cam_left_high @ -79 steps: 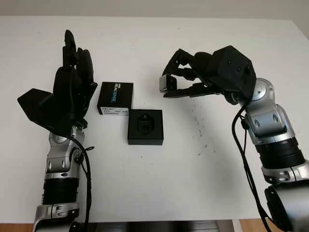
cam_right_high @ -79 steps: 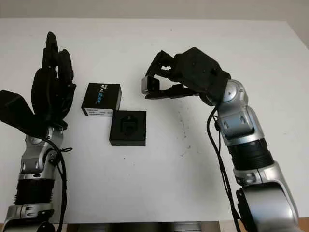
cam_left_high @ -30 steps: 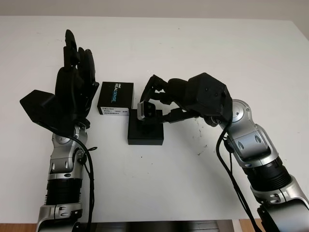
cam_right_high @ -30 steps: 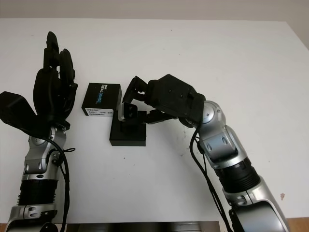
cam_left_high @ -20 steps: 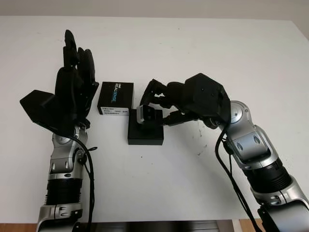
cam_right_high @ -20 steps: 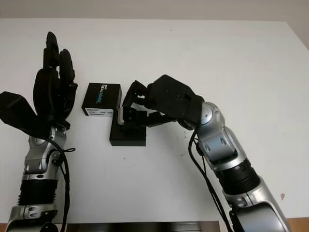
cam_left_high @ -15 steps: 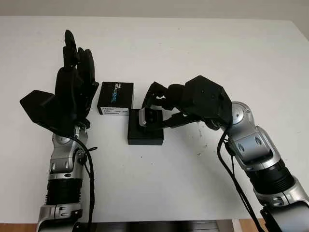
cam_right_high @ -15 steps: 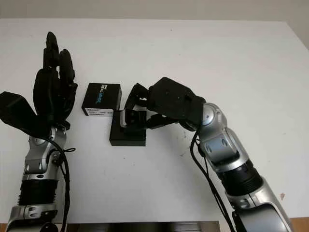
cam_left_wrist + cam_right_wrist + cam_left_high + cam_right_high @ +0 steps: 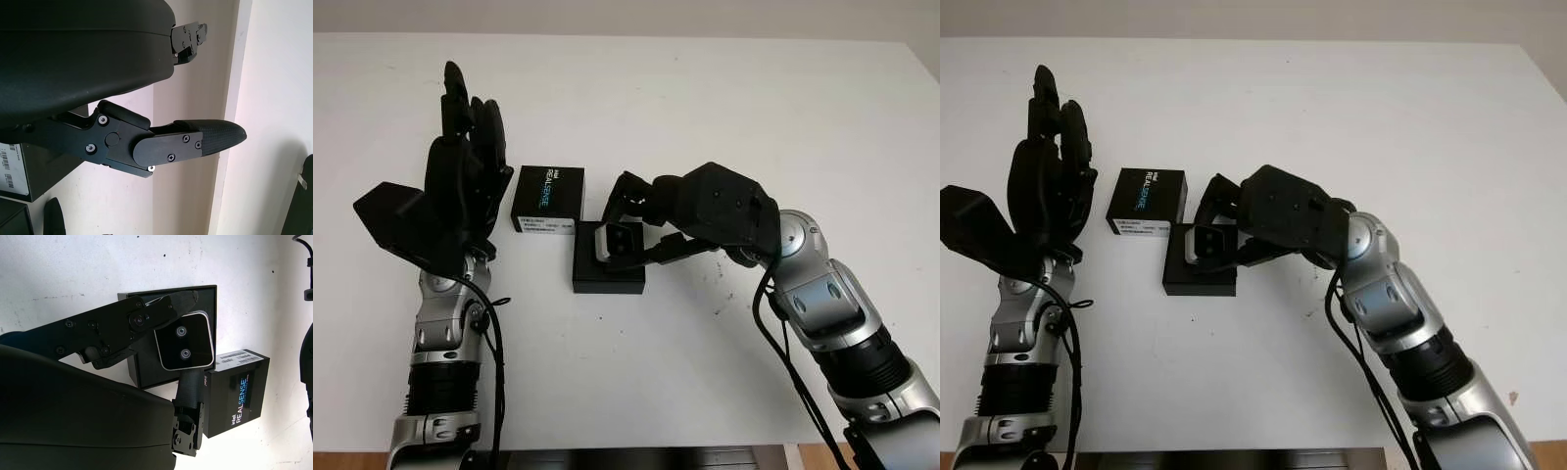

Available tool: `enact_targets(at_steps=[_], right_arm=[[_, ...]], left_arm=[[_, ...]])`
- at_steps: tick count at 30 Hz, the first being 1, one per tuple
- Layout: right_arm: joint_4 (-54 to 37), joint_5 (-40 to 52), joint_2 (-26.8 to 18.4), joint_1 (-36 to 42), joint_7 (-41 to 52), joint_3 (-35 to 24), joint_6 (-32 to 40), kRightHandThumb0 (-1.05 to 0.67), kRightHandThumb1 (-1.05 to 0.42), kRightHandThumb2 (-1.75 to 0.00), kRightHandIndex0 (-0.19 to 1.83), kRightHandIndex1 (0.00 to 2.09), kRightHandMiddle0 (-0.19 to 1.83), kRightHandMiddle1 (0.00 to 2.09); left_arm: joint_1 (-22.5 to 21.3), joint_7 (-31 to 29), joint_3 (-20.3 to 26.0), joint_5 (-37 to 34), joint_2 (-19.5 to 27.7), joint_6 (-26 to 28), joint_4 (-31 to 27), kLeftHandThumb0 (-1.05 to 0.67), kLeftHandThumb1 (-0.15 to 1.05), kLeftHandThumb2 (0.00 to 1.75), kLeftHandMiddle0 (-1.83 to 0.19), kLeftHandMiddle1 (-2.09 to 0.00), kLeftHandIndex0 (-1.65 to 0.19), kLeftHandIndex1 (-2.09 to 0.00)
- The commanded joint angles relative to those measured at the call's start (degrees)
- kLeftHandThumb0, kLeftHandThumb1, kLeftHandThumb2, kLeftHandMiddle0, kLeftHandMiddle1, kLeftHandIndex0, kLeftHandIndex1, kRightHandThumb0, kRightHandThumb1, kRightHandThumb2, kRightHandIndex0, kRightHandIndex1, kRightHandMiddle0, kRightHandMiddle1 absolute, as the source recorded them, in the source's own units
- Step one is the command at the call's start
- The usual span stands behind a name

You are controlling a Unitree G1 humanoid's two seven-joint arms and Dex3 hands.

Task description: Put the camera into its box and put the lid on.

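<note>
At the left of the head view, the left hand (image 9: 460, 186) stands raised and open above the worktop (image 9: 724, 108), beside the lid (image 9: 548, 199). Centre frame, the right hand (image 9: 636, 230) pinches the camera (image 9: 187, 341) over the open box (image 9: 608, 274). A good placement likely means squaring the camera with the recess, lowering it straight, then releasing.

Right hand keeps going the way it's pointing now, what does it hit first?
Probably the open box: the right hand holds the camera directly over its tray, fingers aimed down-left. Past that lies the lid. How high the camera sits above the tray is unclear.
</note>
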Motion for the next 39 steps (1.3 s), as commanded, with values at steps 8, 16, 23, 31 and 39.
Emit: enact_targets(at_steps=[8,16,23,31,39], right_arm=[[2.15,-1.13,-0.31,1.19,-0.98,0.47,-2.09,-0.36,-1.05,-0.18,0.14,0.00,0.00,2.05],[3.80,-1.51,0.28,1.70,-1.97,0.25,-4.49,-0.37,-1.05,-0.18,0.15,0.01,0.01,2.06],[4.05,-2.05,0.72,1.68,-2.23,0.42,-3.56,-0.38,-1.05,-0.19,0.15,0.00,0.00,2.08],[3.63,-2.68,0.84,2.03,-2.14,0.97,-3.53,-0.39,-1.05,-0.18,0.17,0.01,0.04,2.03],[3.18,-2.76,0.60,1.97,-1.26,1.22,-2.72,-0.40,-1.05,-0.17,0.16,0.00,0.01,2.00]], left_arm=[[0.14,0.40,0.07,-0.06,-0.34,-0.18,-0.94,-0.72,1.05,0.52,0.19,0.00,0.19,0.00],[-0.02,0.16,0.15,-0.19,-0.29,-0.39,-0.59,-0.72,1.05,0.52,0.19,0.00,0.19,0.00],[0.09,0.53,0.01,0.17,-0.19,-0.33,-0.90,-0.72,1.05,0.52,0.19,0.00,0.19,0.00],[0.11,0.76,0.02,-0.03,-0.31,0.04,-1.25,-0.72,1.05,0.53,0.19,0.00,0.19,0.00],[0.09,1.08,-0.06,0.13,-0.32,0.13,-1.43,-0.72,1.05,0.53,0.19,0.00,0.19,0.00]])
